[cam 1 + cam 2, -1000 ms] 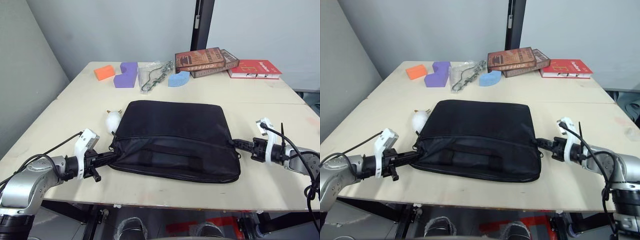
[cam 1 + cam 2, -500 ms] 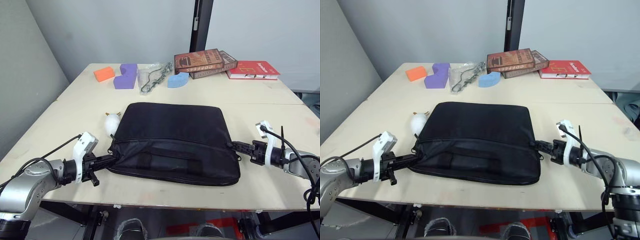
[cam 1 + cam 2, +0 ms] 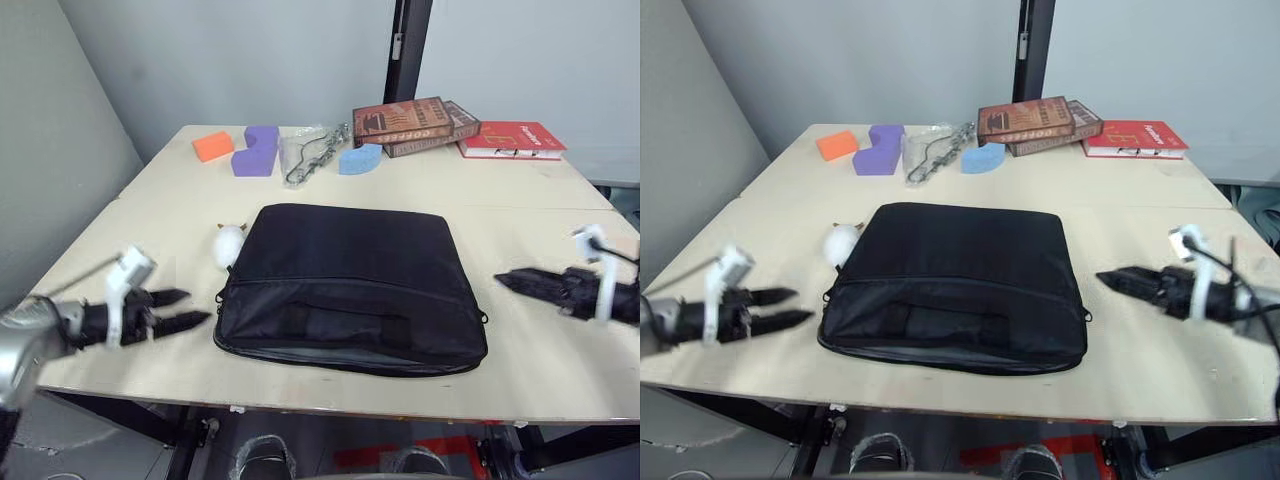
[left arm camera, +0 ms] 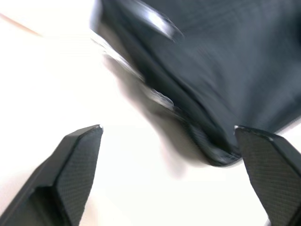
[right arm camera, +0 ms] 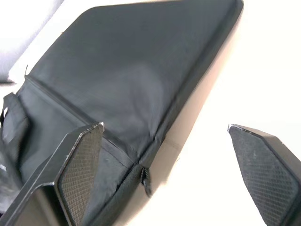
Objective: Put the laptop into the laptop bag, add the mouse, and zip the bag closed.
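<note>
The laptop bag (image 3: 350, 285) is seen flat on the worktop (image 3: 520, 200), its near edge still unzipped; task judged not yet complete. Left gripper (image 3: 185, 308) and right gripper (image 3: 510, 281) are spread, fingers released, beside it.

Both claws have let go of the laptop bag (image 3: 350, 285). The left claw (image 3: 180, 309) and right claw (image 3: 512, 281) now hang open, drawn back from its ends.

Your left claw (image 3: 185, 308) and right claw (image 3: 1118, 281) each have two tapered black fingers with a carbon-weave texture, a white wrist collar, silver-grey forearms, and black cables looping off the wrists.
</note>
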Robot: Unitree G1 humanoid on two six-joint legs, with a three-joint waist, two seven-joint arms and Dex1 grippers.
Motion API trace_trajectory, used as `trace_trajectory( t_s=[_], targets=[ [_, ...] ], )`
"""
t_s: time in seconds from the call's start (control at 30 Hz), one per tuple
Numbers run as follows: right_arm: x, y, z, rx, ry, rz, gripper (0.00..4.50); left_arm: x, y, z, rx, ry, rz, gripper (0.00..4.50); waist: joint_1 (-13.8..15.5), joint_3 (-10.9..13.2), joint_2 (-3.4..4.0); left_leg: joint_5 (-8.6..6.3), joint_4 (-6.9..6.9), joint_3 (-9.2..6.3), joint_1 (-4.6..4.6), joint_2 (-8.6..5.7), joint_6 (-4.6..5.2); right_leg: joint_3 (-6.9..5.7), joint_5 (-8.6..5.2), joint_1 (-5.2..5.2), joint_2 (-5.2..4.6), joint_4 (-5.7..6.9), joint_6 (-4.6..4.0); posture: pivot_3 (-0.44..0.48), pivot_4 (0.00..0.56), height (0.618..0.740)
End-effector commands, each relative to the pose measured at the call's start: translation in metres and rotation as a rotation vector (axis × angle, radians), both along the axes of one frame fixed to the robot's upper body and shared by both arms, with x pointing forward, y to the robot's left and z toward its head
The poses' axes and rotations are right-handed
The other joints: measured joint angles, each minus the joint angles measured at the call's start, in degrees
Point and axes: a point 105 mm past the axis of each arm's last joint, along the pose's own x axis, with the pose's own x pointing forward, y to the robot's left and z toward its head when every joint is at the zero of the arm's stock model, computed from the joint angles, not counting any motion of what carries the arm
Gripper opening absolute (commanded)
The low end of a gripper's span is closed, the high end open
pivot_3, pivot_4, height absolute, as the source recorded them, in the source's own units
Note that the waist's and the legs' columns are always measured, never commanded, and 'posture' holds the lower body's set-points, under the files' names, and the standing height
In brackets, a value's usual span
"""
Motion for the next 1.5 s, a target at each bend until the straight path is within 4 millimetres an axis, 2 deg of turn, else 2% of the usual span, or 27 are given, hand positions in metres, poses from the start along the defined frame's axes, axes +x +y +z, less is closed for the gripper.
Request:
trace_trajectory(
  t_s=[0.03, 0.1, 0.17, 0.33, 0.4, 0.7, 0.97, 1.1, 1.2, 1.3, 1.37, 1.5],
  targets=[
    [-0.003, 0.006, 0.03, -0.147, -0.17, 0.137, 4.5, 0.009, 0.014, 0.031, 0.026, -0.09, -0.005, 4.47, -0.1, -0.1, -0.1, 0.0, -0.01, 0.0, 0.03, 0.0, 0.01, -0.01, 0.0, 0.05, 0.0, -0.03, 0.0, 0.0, 0.15, 0.734],
    [-0.006, 0.013, 0.048, -0.279, -0.307, 0.236, 4.5, 0.013, 0.018, 0.048, 0.039, -0.119, -0.022, 4.47, -0.2, -0.1, -0.11, -0.02, 0.0, 0.02, 0.06, 0.0, 0.03, 0.0, 0.0, 0.1, -0.01, -0.07, -0.01, 0.0, 0.15, 0.734],
    [-0.007, 0.016, 0.056, -0.363, -0.391, 0.297, 4.5, 0.016, 0.02, 0.056, 0.053, -0.133, -0.037, 4.47, -0.2, -0.1, -0.11, 0.03, 0.08, 0.04, -0.08, 0.0, 0.13, 0.01, 0.01, -0.07, -0.02, 0.01, -0.02, 0.0, 0.15, 0.734],
    [-0.014, 0.021, 0.074, -0.465, -0.439, 0.429, 4.5, 0.027, 0.028, 0.075, 0.103, -0.189, -0.042, 4.47, -0.1, -0.1, -0.12, 0.12, 0.15, 0.02, -0.09, 0.02, 0.29, 0.0, 0.01, -0.09, -0.01, 0.13, -0.04, 0.0, 0.15, 0.734],
    [-0.013, 0.021, 0.079, -0.433, -0.43, 0.429, 4.5, 0.031, 0.027, 0.075, 0.105, -0.189, -0.047, 4.47, 0.0, -0.1, -0.13, 0.11, 0.23, -0.01, -0.08, 0.02, 0.29, 0.0, 0.01, -0.06, -0.01, 0.18, -0.09, 0.0, 0.15, 0.734],
    [-0.013, 0.014, 0.078, -0.404, -0.409, 0.424, 4.5, 0.037, 0.024, 0.07, 0.102, -0.183, -0.063, 4.47, 0.0, -0.1, -0.16, 0.1, 0.3, -0.02, -0.13, 0.02, 0.32, -0.02, 0.01, -0.09, -0.02, 0.24, -0.27, 0.0, 0.15, 0.734],
    [-0.011, 0.018, 0.079, -0.366, -0.423, 0.41, 4.5, 0.039, 0.024, 0.069, 0.102, -0.179, -0.062, 4.47, 0.0, -0.1, -0.16, 0.09, 0.35, -0.02, -0.12, 0.02, 0.31, -0.01, 0.01, -0.08, -0.02, 0.3, -0.3, 0.0, 0.15, 0.734],
    [-0.004, 0.02, 0.073, -0.341, -0.376, 0.376, 4.5, 0.04, 0.028, 0.07, 0.103, -0.182, -0.038, 4.47, 0.0, -0.1, -0.16, 0.09, 0.37, -0.02, -0.12, 0.02, 0.31, -0.01, 0.01, -0.08, -0.02, 0.31, -0.3, 0.0, 0.15, 0.734],
    [0.0, 0.032, 0.063, -0.313, -0.375, 0.391, 4.5, 0.047, 0.034, 0.065, 0.122, -0.208, 0.01, 4.47, 0.0, -0.1, -0.17, 0.07, 0.38, -0.03, -0.09, 0.02, 0.28, -0.01, 0.01, -0.05, -0.02, 0.35, -0.3, 0.0, 0.15, 0.734],
    [0.01, 0.056, 0.058, -0.263, -0.4, 0.393, 4.5, 0.05, 0.039, 0.063, 0.103, -0.226, 0.059, 4.47, -0.2, -0.1, -0.16, 0.03, 0.41, -0.04, -0.09, 0.02, 0.21, 0.0, 0.01, -0.06, -0.02, 0.41, -0.3, 0.0, 0.15, 0.734],
    [0.015, 0.079, 0.055, -0.213, -0.414, 0.414, 4.5, 0.051, 0.042, 0.061, 0.096, -0.227, 0.076, 4.47, -0.3, -0.1, -0.16, 0.03, 0.46, -0.03, -0.12, 0.02, 0.21, 0.02, 0.01, -0.14, -0.02, 0.49, -0.3, 0.0, 0.15, 0.734],
    [0.018, 0.146, 0.052, -0.091, -0.437, 0.514, 4.5, 0.056, 0.045, 0.057, 0.095, -0.249, 0.128, 4.47, -0.4, -0.1, -0.16, 0.02, 0.44, -0.04, -0.08, 0.06, 0.16, 0.03, 0.01, -0.16, 0.03, 0.57, -0.3, 0.0, 0.15, 0.734]
  ],
)
